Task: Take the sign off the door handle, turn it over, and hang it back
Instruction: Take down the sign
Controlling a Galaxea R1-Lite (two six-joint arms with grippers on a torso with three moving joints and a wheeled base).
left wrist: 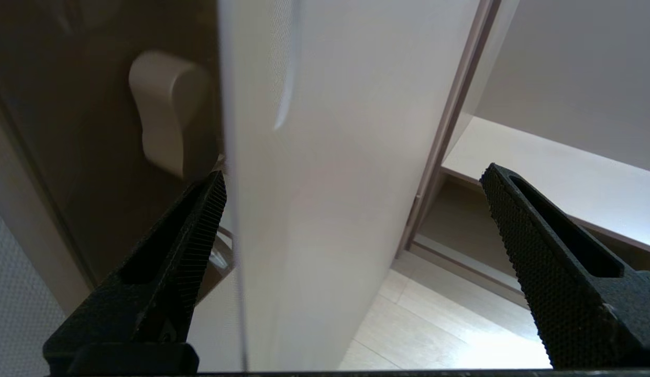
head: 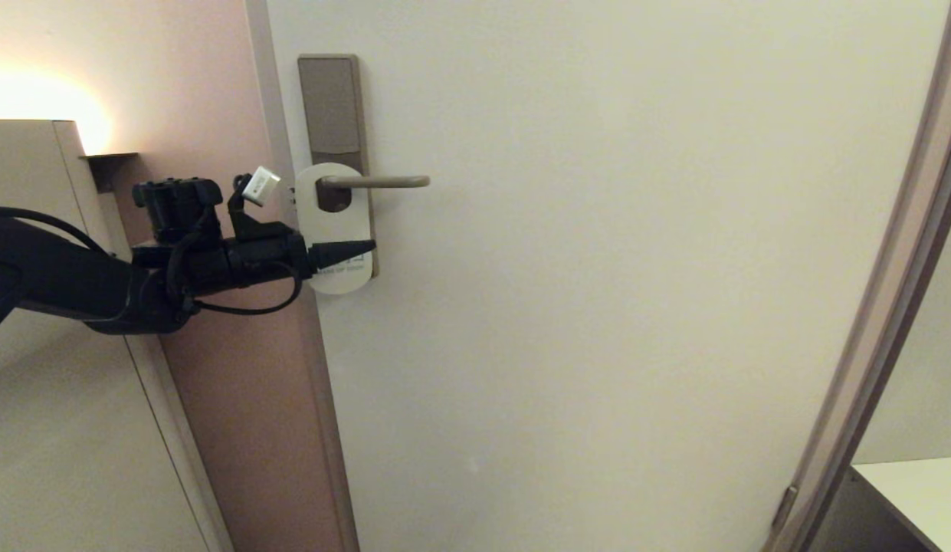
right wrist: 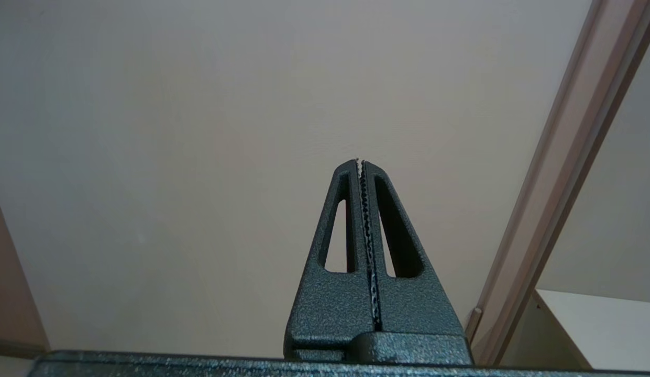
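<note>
Sign, white face out, hangs on the door handle; the left gripper straddles its edge, jaws wide open, gripping nothing. Right gripper jaws closed.

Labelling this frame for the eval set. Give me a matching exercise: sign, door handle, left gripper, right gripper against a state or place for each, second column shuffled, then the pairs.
Column one:
1. sign
2. door handle
3. left gripper
4. right gripper

Column two:
A. jaws shut, empty, pointing at the bare door
B. horizontal lever on the lock plate
C. jaws wide open, level with the sign's lower half
D. hangs by its hole, white face outward

Pairs: 1-D, 2-B, 3-C, 4-A
</note>
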